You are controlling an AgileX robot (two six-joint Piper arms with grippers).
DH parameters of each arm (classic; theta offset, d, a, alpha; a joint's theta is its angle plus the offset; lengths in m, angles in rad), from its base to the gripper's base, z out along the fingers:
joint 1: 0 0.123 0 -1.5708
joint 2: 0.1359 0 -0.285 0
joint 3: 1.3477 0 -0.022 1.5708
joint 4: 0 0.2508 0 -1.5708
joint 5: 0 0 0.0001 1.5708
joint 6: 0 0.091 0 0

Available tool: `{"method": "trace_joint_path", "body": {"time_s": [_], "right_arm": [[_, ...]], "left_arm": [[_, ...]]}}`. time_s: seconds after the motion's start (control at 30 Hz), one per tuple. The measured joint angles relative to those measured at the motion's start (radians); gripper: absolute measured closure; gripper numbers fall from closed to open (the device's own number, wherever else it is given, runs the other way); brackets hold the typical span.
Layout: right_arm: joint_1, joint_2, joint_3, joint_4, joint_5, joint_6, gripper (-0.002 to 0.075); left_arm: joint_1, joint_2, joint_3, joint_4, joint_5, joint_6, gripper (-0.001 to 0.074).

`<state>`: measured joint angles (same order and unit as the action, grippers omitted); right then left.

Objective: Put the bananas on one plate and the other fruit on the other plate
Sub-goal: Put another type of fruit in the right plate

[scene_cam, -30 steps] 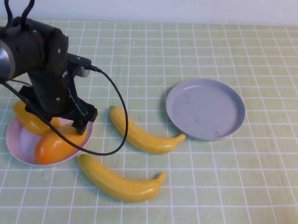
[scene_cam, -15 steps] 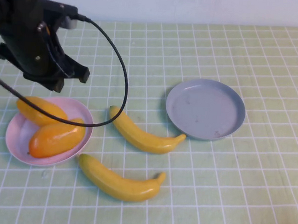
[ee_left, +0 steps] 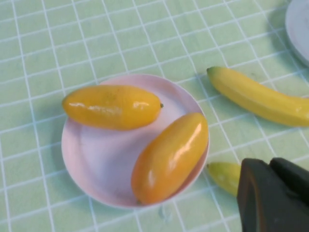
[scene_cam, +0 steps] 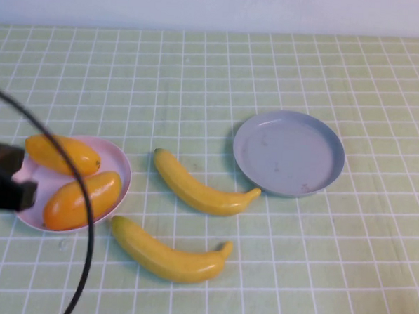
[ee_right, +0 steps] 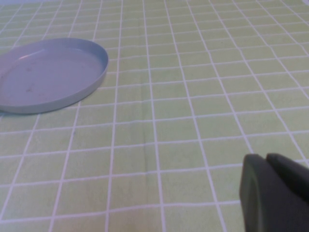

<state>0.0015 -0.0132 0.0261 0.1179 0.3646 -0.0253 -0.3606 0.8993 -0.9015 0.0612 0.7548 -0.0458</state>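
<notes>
Both mangoes (scene_cam: 74,185) lay on the pink plate (scene_cam: 117,168); both bananas (scene_cam: 192,219) lay on the bench, grey plate (scene_cam: 288,153) bare. Left hand (ee_left: 273,195) hung closed, empty, beside the pink plate; right hand (ee_right: 273,193) closed, parked. Next: withdraw the left hand.

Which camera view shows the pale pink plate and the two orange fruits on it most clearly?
The left wrist view: the pink plate shows whole, both orange fruits unobstructed, with the shut left gripper beside it. In the high view the left gripper hides the plate's left edge. The right wrist view shows only the grey-blue plate and the shut right gripper.
</notes>
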Motion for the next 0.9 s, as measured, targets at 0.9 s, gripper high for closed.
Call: {"method": "trace_joint_path", "body": {"time_s": [0.9], "right_arm": [[0.000,0.000,0.000,0.000,0.000,0.000,0.0743]], "left_arm": [[0.081,-0.910,0.808,0.097,-0.590,0.032,0.0731]]}}
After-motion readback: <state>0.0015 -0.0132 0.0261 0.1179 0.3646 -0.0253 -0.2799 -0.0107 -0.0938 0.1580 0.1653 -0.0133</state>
